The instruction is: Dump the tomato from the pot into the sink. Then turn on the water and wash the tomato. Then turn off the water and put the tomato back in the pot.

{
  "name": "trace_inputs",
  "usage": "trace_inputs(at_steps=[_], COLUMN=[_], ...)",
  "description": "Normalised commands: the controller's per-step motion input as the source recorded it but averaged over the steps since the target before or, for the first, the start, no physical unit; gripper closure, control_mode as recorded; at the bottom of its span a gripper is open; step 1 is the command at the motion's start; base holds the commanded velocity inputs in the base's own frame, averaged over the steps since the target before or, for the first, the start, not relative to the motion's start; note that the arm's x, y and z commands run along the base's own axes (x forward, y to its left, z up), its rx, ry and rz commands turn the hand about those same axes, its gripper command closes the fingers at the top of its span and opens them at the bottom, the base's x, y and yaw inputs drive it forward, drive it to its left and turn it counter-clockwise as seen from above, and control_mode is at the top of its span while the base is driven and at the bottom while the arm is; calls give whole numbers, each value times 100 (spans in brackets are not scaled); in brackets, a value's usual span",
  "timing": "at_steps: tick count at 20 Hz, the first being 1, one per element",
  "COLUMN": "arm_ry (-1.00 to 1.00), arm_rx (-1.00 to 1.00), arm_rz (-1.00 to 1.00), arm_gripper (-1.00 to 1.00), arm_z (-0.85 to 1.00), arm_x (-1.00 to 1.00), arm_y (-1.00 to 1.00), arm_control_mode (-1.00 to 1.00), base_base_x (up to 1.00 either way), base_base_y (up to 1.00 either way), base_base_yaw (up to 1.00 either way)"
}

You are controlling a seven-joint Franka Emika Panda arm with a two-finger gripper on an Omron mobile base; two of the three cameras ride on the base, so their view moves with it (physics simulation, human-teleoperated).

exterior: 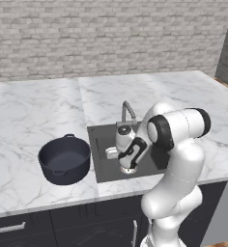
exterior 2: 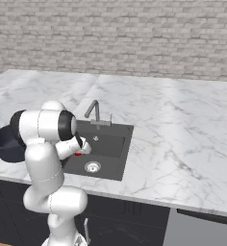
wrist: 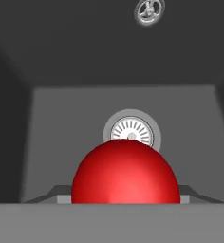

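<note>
You have one tomato point(wrist: 126, 173), low in the centre of the hand view. One pot point(exterior: 64, 160) sits at the left of the left base view. One sink point(exterior 2: 116, 144) lies mid-frame in the right base view, with one drain point(exterior 2: 92, 166) and one faucet point(exterior 2: 92, 111).

The tomato point(wrist: 126, 173) is bright, glossy red with a paler sheen low on its skin. Behind it, the sink point(exterior: 97, 169) is dark grey, and the drain point(wrist: 131, 131) in its floor is silver with fine radial slots. The faucet point(exterior: 128, 112) at the sink's back edge is grey metal. Left of the sink, the pot point(exterior: 64, 159) is dark grey-blue. The counter point(exterior 2: 182, 125) around the sink is white marble with grey veins, and the wall point(exterior: 111, 34) behind it is pale grey brick.
</note>
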Motion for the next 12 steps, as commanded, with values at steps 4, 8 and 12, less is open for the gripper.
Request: trace_inputs(at_steps=[4, 8, 12], arm_ry=[-5, -3, -2], arm_rx=[0, 0, 0], arm_rz=[0, 0, 0], arm_gripper=[100, 100, 100], arm_z=[80, 71, 73], arm_x=[-4, -8, -4], arm_y=[1, 7, 8], arm_control_mode=[-100, -100, -100], base_base_x=[0, 0, 0], base_base_y=[0, 0, 0], base_base_yaw=[0, 0, 0])
